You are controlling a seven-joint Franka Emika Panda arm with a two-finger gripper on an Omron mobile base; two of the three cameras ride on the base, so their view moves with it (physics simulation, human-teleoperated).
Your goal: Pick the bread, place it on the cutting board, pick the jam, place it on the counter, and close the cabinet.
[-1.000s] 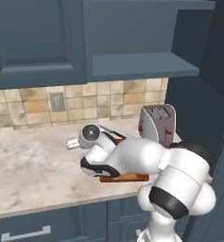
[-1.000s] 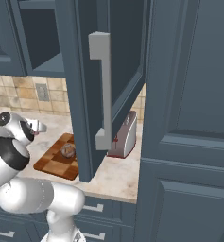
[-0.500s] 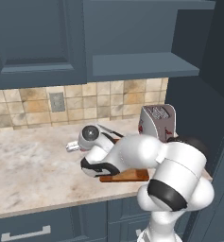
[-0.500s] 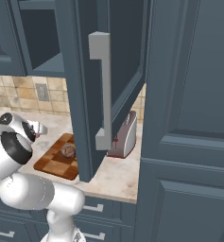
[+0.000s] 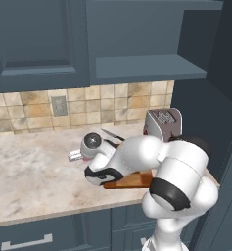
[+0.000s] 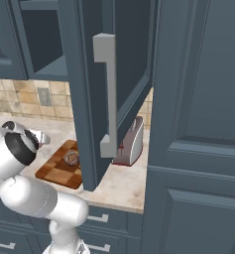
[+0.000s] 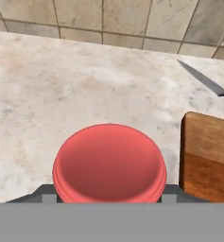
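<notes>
Beige-pink marbled stone runs along your tiled wall, and that surface (image 5: 34, 176) carries everything you are working with. You have the hand (image 7: 108, 191) closed on the jam (image 7: 109, 163): in the hand view the red jar sits right between the two dark fingers (image 7: 45, 193), its round lid facing the camera, low over bare stone. Whether the jar's base touches the surface, you cannot tell. From the left base view the hand (image 5: 74, 156) points left, away from the board, with the white forearm lying across the near side of the board.

Your cutting board (image 6: 57, 166) lies on the surface just beside the jar; in the hand view its brown wooden corner (image 7: 205, 156) shows on the right of the lid. The bread (image 6: 71, 158) rests on the board, a small lumpy brown-grey loaf, seen in the right base view near the edge of the open door.

A knife (image 7: 205, 82) lies on the stone beyond the board, blade toward the tiles. A silver toaster (image 5: 162, 123) stands at the right end of the surface, close to the tall dark panel.

Above, your cabinet (image 6: 96, 74) stands open: its dark blue-grey door swings out over the surface, the long silver handle (image 6: 107, 94) facing the right base camera, and a shelf (image 5: 147, 73) is bare inside.
</notes>
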